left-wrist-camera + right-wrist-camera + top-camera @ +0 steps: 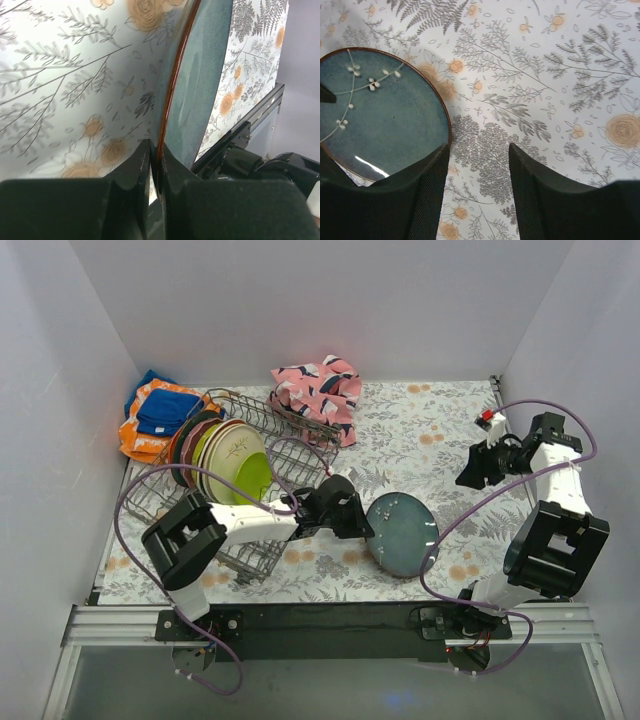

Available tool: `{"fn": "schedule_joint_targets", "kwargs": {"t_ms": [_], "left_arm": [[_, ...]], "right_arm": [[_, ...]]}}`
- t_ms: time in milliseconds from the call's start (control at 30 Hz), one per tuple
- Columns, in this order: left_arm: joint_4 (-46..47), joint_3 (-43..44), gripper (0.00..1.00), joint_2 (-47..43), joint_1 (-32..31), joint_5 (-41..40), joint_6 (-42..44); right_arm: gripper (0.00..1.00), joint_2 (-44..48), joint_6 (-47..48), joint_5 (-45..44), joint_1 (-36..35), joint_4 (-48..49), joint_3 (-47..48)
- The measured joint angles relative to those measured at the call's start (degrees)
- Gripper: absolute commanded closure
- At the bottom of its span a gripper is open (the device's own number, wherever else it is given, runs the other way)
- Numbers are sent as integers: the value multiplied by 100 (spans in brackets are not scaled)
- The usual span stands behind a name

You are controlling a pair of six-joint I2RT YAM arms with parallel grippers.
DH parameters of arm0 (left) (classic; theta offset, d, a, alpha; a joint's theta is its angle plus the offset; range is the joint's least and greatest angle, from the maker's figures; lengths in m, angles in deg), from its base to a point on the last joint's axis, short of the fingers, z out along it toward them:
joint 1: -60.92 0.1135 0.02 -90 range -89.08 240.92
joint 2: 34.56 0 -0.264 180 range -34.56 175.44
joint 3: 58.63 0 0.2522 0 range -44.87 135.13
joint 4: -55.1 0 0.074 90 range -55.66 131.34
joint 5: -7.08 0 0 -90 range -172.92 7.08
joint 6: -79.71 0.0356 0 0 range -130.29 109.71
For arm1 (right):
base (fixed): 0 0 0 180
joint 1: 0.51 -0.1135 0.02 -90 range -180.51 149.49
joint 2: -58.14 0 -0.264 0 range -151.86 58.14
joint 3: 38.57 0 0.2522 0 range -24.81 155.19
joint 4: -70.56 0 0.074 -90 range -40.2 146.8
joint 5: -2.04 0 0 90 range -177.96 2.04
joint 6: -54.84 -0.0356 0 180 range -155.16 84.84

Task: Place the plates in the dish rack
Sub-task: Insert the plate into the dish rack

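Note:
A blue-grey plate [402, 533] with a brown rim is held up off the table, right of the middle near the front. My left gripper [366, 523] is shut on its left rim; in the left wrist view the rim [170, 95] runs edge-on between the closed fingers [156, 152]. The plate also shows in the right wrist view [380, 112], with white blossom sprigs. The grey wire dish rack [255, 490] stands at the left and holds several plates [228, 462] upright. My right gripper [478, 472] is open and empty above the floral cloth at the right [480, 150].
A pink patterned cloth [320, 392] lies behind the rack. Blue and orange cloths [158, 415] are heaped at the far left. White walls enclose the table on three sides. The black rail [330, 625] runs along the near edge.

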Motion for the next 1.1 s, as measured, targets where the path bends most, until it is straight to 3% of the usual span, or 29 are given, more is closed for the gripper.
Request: {"fn": "schedule_joint_targets", "kwargs": {"t_ms": [567,1100], "left_arm": [[-988,-256,100,-1377,0,-610,334],[-1652,-238,100,-1733,9,-1067,640]], "right_arm": [[42,0,-31,487,-568,-273,-372],[41,0,-225,713,-656,-387,-343]]}}
